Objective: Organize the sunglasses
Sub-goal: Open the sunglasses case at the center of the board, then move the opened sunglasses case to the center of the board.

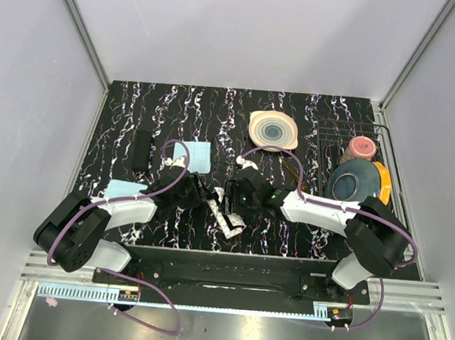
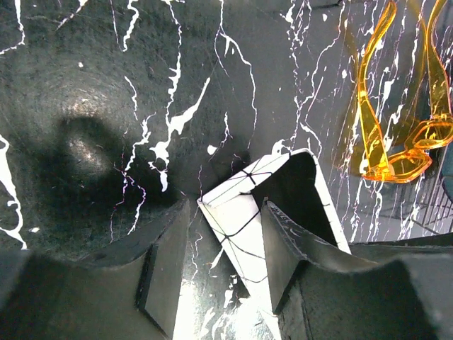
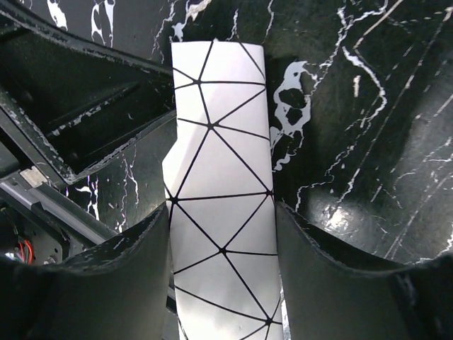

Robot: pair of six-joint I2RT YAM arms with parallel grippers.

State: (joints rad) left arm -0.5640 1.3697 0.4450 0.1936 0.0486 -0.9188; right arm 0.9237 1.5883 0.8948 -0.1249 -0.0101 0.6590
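The sunglasses (image 2: 396, 142), with amber-orange lenses and thin amber arms, lie unfolded on the black marbled table at the upper right of the left wrist view, apart from both grippers. I cannot make them out in the top view. A white oblong box (image 1: 229, 220) with black triangle lines lies between the arms. My right gripper (image 3: 223, 283) is shut on the box (image 3: 219, 177), one finger on each long side. My left gripper (image 2: 216, 276) is open at the box's open end (image 2: 237, 219). One finger is outside the white wall and the other is over the dark inside.
A flat black case (image 1: 141, 149) lies at the far left. Two light blue cloths (image 1: 199, 155) (image 1: 123, 189) lie near the left arm. A cream plate (image 1: 273, 129) sits behind. A wire rack (image 1: 387, 139) at the right holds a pink cup (image 1: 362, 147) and plates.
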